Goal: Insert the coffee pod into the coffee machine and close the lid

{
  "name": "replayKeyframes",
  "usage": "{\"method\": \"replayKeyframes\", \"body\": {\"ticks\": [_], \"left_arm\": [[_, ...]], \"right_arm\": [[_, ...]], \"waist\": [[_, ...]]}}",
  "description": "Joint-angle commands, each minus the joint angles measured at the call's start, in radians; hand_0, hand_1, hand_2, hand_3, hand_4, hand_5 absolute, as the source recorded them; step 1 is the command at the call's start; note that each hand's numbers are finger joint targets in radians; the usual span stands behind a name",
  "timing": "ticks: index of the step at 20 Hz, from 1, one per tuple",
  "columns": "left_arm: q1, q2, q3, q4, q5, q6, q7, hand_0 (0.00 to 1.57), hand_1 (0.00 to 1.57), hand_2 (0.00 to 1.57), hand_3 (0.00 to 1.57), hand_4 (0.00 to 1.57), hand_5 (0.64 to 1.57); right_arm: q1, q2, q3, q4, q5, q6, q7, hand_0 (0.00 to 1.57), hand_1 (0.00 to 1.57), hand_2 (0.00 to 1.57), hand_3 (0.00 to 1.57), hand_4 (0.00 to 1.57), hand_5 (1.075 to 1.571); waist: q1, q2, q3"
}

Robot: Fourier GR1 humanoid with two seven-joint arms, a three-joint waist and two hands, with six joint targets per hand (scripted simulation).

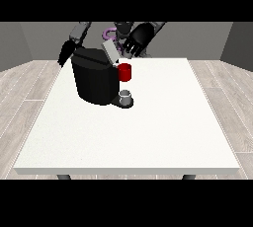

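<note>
Right, no grey pod plainly identifiable; there's a grey thing on the machine's drip base, can't tell if it's the pod. Coffee machine sits near the table's far edge, lid tilted up, a red thing at the machine under the lid's front. Hand at the view's right hovers just behind the lid, fingers curled, holding nothing visible. Judgement: lid-closing step; press down on the lid's raised end, straight, without shoving the machine. Hand at the view's left hangs by the machine; fingers not readable.
</note>
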Motion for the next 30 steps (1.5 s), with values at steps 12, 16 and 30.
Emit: {"method": "replayKeyframes", "body": {"ticks": [12,16,30], "left_arm": [[-0.037,-0.03,-0.017,0.033,-0.024,0.025,-0.026,1.26,1.26,1.29,1.23,0.43,1.571],[-0.037,0.009,0.015,0.078,-0.012,0.011,-0.04,1.21,1.21,1.25,1.22,0.43,1.571],[-0.099,0.053,0.03,0.082,-0.024,0.022,-0.071,1.2,1.2,1.25,1.2,0.37,1.571]], "right_arm": [[-0.031,0.033,-0.006,0.019,0.018,-0.061,-0.029,0.0,0.0,0.0,0.0,0.03,1.571],[-0.046,0.021,0.012,-0.031,0.028,-0.049,0.032,0.0,0.0,0.0,0.0,0.17,1.571],[-0.066,0.021,0.011,-0.022,0.03,-0.051,0.013,0.0,0.0,0.0,0.0,0.0,1.571]], "waist": [[0.002,0.073,0.0001],[-0.021,0.067,-0.0002],[-0.036,0.111,-0.0002]]}}
